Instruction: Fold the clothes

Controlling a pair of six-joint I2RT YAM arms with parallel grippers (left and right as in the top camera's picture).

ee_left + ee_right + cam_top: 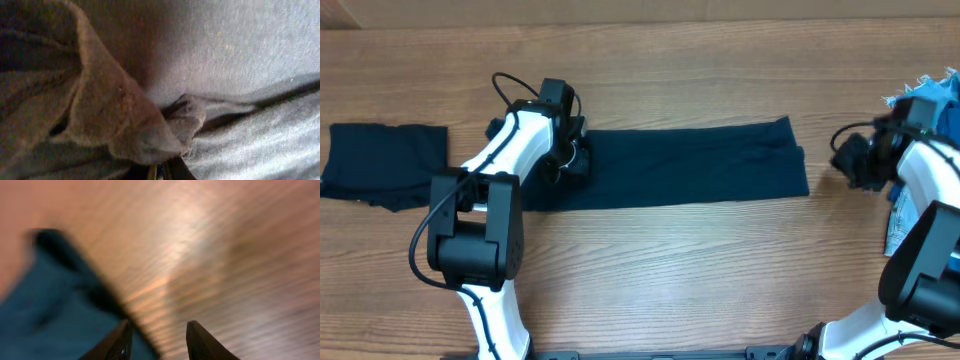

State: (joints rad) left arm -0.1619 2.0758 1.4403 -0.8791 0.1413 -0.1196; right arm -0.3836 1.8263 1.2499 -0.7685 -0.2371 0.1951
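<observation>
Left tool [164, 173] clamped on a small bunched tuck of the long navy garment [690, 160], laid flat across the worktop [720, 260]; could slip free or drag it crooked; right tool [159, 332] part open, empty, near the denim pieces [920, 100]; might snag those.

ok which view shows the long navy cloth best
Overhead: the long navy cloth shows almost whole there, its left end partly hidden by the left arm, spread flat across the table. The left wrist view gives only a close-up of a bunched fold of it. The right wrist view gives a blurred blue edge, probably its right end.
</observation>
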